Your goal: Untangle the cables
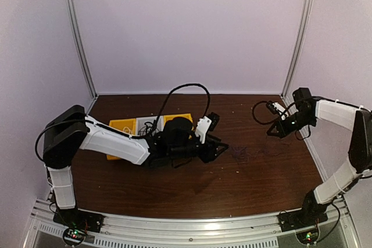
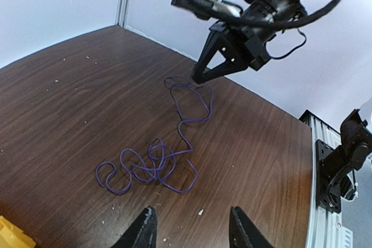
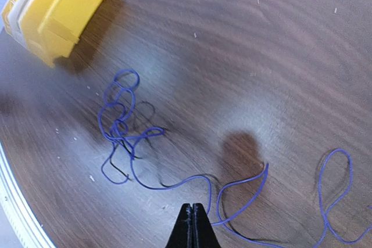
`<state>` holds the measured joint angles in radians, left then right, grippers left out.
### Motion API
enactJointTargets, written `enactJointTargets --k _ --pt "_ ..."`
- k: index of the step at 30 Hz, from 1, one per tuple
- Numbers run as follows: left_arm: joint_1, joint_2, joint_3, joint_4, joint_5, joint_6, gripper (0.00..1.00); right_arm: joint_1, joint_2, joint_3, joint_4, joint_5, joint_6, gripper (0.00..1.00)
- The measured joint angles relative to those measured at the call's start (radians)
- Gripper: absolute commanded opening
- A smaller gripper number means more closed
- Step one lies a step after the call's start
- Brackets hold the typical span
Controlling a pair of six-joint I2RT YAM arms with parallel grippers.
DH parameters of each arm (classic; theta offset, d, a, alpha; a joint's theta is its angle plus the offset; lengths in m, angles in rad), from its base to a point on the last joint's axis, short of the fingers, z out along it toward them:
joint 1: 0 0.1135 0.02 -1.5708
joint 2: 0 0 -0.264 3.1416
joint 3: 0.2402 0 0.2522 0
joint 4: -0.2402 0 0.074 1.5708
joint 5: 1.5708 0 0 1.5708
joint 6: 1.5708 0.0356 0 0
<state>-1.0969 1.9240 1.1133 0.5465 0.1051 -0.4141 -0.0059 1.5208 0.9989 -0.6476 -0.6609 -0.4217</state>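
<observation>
A dark blue cable (image 2: 150, 164) lies on the brown table (image 2: 70, 103), tangled at one end, with a wavy strand running away towards my right gripper (image 2: 197, 78). In the right wrist view the tangle (image 3: 119, 129) lies ahead. Two strands meet below my right gripper (image 3: 193, 220), which is shut and empty, well above the table. My left gripper (image 2: 192, 227) is open and empty, hovering just short of the tangle. In the top view the cable (image 1: 241, 154) shows faintly between the left gripper (image 1: 220, 149) and the right gripper (image 1: 272, 133).
Yellow bins (image 1: 122, 125) with a pale bin between them stand behind the left arm, with thin cords showing at the bins. One yellow bin (image 3: 58, 10) shows in the right wrist view. The table's right edge rail (image 2: 325, 201) is close by.
</observation>
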Motion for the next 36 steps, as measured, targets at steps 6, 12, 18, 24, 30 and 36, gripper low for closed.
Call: enactJointTargets --k 6,12,18,24,30,36 --pt "0.0 0.142 0.156 0.0 0.0 0.013 0.46 0.0 -0.174 0.053 -0.019 -0.038 0.003 0.0" --pt "0.0 0.297 0.34 -0.007 -0.006 0.019 0.49 0.0 -0.209 0.038 -0.01 0.015 0.062 0.4" --pt "0.0 0.448 0.542 -0.076 -0.068 0.005 0.52 0.0 -0.077 -0.019 -0.018 0.077 0.089 0.45" --pt "0.0 0.521 0.617 -0.124 -0.121 -0.023 0.53 0.0 0.031 -0.03 -0.008 0.105 0.109 0.45" --pt "0.0 0.604 0.697 -0.139 -0.105 -0.046 0.51 0.0 0.114 -0.026 0.011 0.111 0.127 0.1" --pt "0.0 0.668 0.745 -0.157 -0.078 -0.063 0.43 0.0 0.086 -0.006 -0.006 0.05 0.122 0.0"
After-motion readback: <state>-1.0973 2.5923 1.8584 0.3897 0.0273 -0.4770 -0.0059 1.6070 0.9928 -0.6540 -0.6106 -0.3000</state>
